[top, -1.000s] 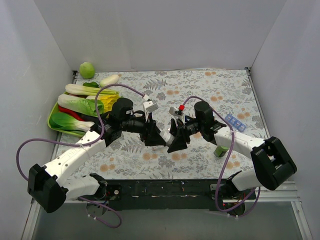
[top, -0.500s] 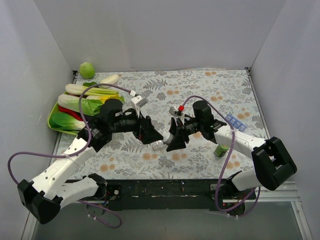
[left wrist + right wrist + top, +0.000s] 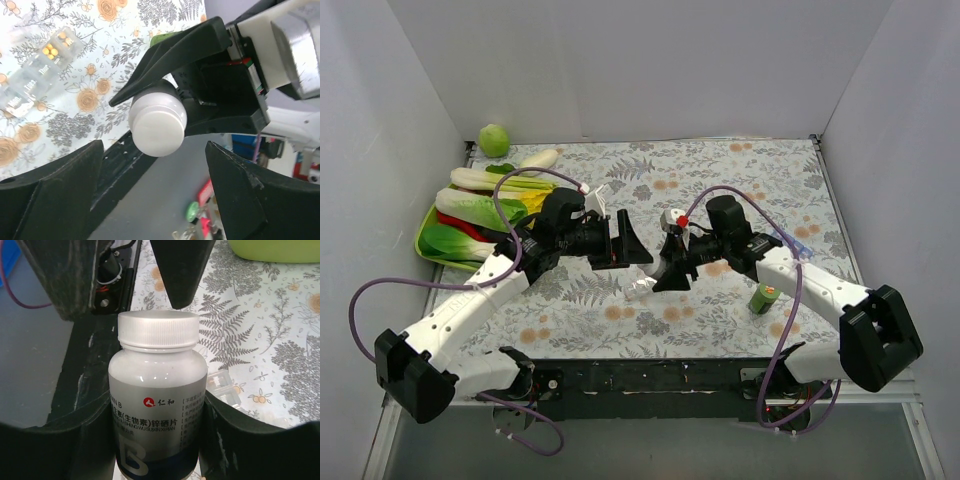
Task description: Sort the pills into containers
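Note:
My right gripper (image 3: 157, 440) is shut on a white pill bottle (image 3: 157, 390) with a white screw cap, held tipped on its side between its black fingers. In the top view the right gripper (image 3: 670, 272) is at the table's middle. My left gripper (image 3: 636, 240) is open and empty, just left of it, its jaws spread wide facing the bottle's cap (image 3: 157, 122). The clear pill-box strip (image 3: 40, 75) lies on the cloth below both grippers, with orange pills (image 3: 52, 48) in one compartment. It also shows in the top view (image 3: 640, 290) and the right wrist view (image 3: 222, 385).
A small green bottle (image 3: 764, 298) stands in front of the right arm. A blue pill-box strip (image 3: 798, 233) lies partly behind that arm. A green tray (image 3: 428, 248) with vegetables sits at the left. White walls enclose the table.
My left gripper has opened wider and turned its open jaws toward the bottle. The clear strip has come into view below the grippers. The right gripper still holds the bottle.

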`<act>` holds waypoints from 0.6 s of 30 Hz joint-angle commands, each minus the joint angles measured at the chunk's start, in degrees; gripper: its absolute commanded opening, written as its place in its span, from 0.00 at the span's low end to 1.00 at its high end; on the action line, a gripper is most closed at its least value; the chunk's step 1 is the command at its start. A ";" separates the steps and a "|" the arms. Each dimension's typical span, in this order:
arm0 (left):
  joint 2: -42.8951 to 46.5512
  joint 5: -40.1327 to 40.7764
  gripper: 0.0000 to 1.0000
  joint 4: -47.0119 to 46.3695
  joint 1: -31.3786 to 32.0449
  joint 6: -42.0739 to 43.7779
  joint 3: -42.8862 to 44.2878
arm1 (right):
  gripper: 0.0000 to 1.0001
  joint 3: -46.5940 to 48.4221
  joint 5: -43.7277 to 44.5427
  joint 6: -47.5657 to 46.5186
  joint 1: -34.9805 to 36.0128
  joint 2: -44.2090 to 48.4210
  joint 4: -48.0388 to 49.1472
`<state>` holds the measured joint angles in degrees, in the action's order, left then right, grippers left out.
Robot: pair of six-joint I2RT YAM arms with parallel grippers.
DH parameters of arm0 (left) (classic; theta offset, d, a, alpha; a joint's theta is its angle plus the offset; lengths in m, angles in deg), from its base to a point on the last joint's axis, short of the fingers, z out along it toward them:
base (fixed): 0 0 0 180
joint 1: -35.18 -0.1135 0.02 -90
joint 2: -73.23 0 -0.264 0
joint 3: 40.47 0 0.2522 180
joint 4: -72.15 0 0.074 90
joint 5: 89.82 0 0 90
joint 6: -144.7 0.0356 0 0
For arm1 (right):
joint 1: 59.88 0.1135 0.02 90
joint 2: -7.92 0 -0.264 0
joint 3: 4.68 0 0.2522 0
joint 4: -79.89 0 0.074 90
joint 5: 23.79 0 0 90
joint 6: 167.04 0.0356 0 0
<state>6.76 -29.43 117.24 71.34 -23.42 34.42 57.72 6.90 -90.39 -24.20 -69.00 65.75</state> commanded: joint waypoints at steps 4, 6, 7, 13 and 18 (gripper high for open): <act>1.61 1.92 0.81 -2.58 -0.21 -12.66 -0.47 | 0.01 2.95 4.47 -6.61 0.27 2.57 -3.48; 1.27 1.13 0.76 -4.34 -0.13 -13.36 -1.00 | 0.01 2.95 4.64 -6.61 0.35 2.66 -3.57; 0.48 -0.09 0.74 -4.61 -0.13 -13.37 -1.18 | 0.01 2.95 4.64 -6.61 0.35 2.66 -3.57; -1.46 -1.24 0.58 -4.79 -0.22 -12.58 -1.36 | 0.01 2.86 4.73 -6.61 0.35 2.75 -3.57; -2.95 -2.04 0.53 -4.96 -0.13 -11.61 -1.36 | 0.01 2.95 4.55 -6.43 0.27 2.48 -3.57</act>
<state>4.27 -29.73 113.33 71.17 -35.68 33.65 58.05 12.47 -96.18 -24.24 -67.89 60.92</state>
